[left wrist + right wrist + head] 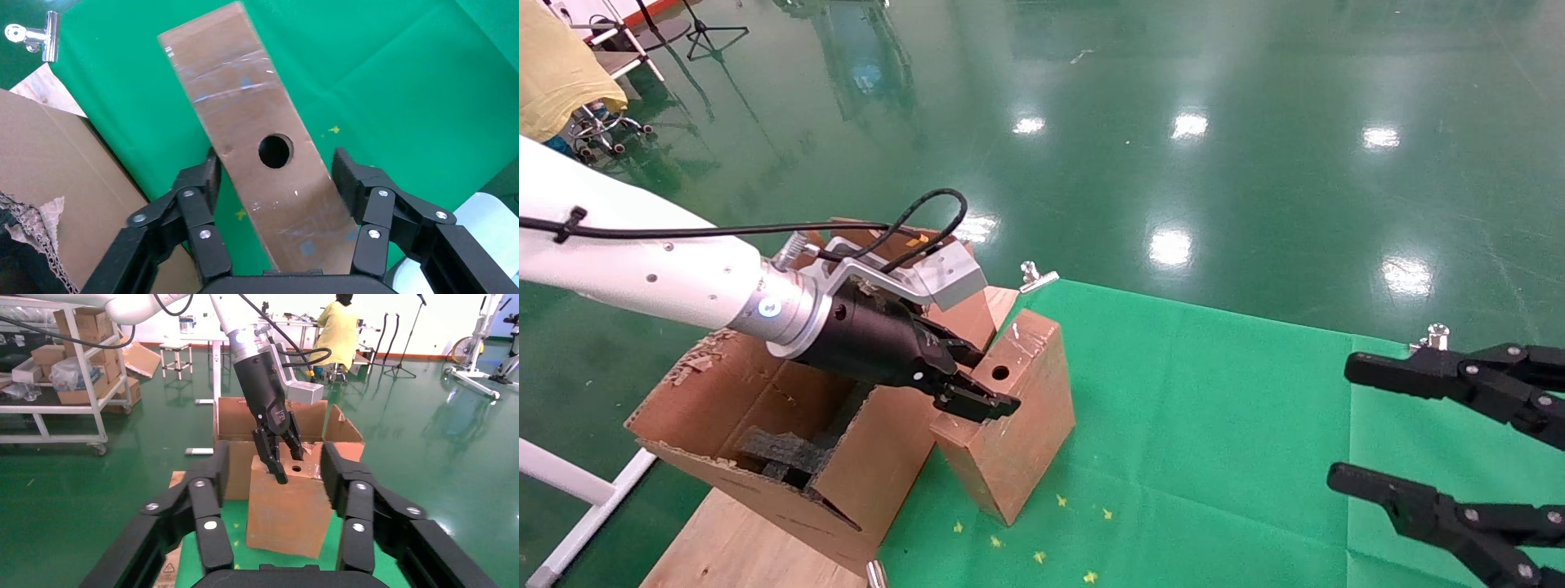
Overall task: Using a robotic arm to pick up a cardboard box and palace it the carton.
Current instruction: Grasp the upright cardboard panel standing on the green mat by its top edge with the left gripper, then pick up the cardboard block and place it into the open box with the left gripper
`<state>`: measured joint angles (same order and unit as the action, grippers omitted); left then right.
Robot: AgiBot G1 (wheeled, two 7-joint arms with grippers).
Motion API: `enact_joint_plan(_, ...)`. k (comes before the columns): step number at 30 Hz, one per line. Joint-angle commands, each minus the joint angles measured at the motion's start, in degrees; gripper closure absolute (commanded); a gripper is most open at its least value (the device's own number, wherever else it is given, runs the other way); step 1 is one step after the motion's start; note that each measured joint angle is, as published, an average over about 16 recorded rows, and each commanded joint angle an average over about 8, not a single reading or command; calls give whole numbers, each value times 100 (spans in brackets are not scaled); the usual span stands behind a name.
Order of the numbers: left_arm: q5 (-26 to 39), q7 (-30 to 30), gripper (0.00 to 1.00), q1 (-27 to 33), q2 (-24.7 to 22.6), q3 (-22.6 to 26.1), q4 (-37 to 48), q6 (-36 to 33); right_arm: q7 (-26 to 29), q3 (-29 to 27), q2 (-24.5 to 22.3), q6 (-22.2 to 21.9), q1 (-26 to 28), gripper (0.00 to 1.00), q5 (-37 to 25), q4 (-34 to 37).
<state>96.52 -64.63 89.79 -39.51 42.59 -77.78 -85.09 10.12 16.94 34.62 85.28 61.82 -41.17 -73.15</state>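
Observation:
The small cardboard box (1009, 441) stands slightly tilted on the green cloth, right beside the carton (878, 457). Its narrow top face with the round hole (275, 151) points up. My left gripper (993, 380) on the white arm is open and straddles that top face. One finger (205, 177) lies against the box's edge and the other finger (352, 180) stands a little off it. The carton has upright flaps and black foam (772, 453) inside. My right gripper (1340, 423) hangs open with nothing in it at the far right, facing the box (284, 514).
The green cloth (1214, 425) covers the table and is held by metal clips (1035, 276) at its far edge. The carton rests on a wooden board (731, 547). A white frame (576, 490) stands low on the left. Glossy green floor lies beyond.

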Motion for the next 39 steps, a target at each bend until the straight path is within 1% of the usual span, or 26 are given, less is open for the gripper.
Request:
enact_joint_plan(1, 0, -8, 100, -2, 3, -1, -10, -1, 0, 0, 0, 0, 0, 0, 0, 0)
enact_joint_plan(7, -56, 165, 100, 51, 6, -40, 88, 19, 0, 0, 0, 1, 0, 0, 0, 1)
enact_joint_plan(14, -410, 754, 100, 303, 241, -336, 263, 98, -2, 2, 0, 1, 2, 0, 1, 3)
enact_joint_plan(19, -715, 1175, 100, 772, 464, -693, 753, 123, -3, 4, 0, 1, 2, 0, 2, 3)
enact_joint_plan(23, -713, 1550, 100, 1328, 595, -913, 1373, 111, -3, 5, -1, 0, 3, 0, 3, 3)
enact_joint_plan(26, -481, 1848, 100, 1779, 668, -969, 1885, 105, -4, 6, -1, 0, 3, 0, 3, 4)
enact_joint_plan(31, 237, 2393, 100, 2354, 726, -844, 2734, 226, -4, 7, -2, 0, 3, 0, 4, 4)
enact_joint_plan(34, 669, 2721, 100, 2507, 700, -695, 3262, 360, -5, 8, -2, -1, 3, 0, 5, 4)
enact_joint_plan(39, 1214, 3122, 100, 2500, 589, -427, 4130, 588, -5, 9, -3, -1, 4, 0, 6, 4)
